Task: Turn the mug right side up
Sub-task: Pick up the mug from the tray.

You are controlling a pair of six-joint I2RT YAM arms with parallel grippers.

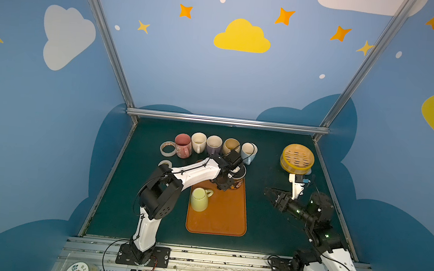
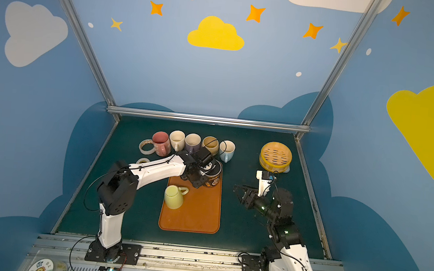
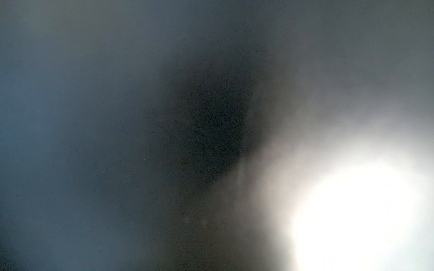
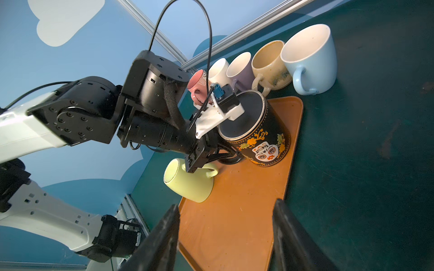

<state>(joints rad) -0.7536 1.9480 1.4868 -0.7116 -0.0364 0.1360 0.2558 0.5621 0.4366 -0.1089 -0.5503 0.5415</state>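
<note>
A black mug (image 4: 263, 140) with a skull and orange flowers stands upside down, its flat base up, at the far end of the orange tray (image 1: 224, 218); the same black mug (image 1: 237, 183) is partly covered by my left arm in both top views. My left gripper (image 4: 229, 156) reaches in low from the left, its fingers closed on the mug's dark handle. The left wrist view is only a blur. A pale yellow mug (image 1: 199, 199) also sits upside down on the tray's left side. My right gripper (image 4: 226, 204) hovers open and empty to the right of the tray.
Several upright mugs line the back: pink (image 1: 182, 141), cream (image 1: 198, 139), purple (image 1: 213, 142), tan (image 1: 231, 144), light blue (image 1: 249, 150), the last close behind the black mug. Two tape rolls (image 1: 168, 148) lie at the left. A bamboo steamer (image 1: 297, 157) stands at the back right.
</note>
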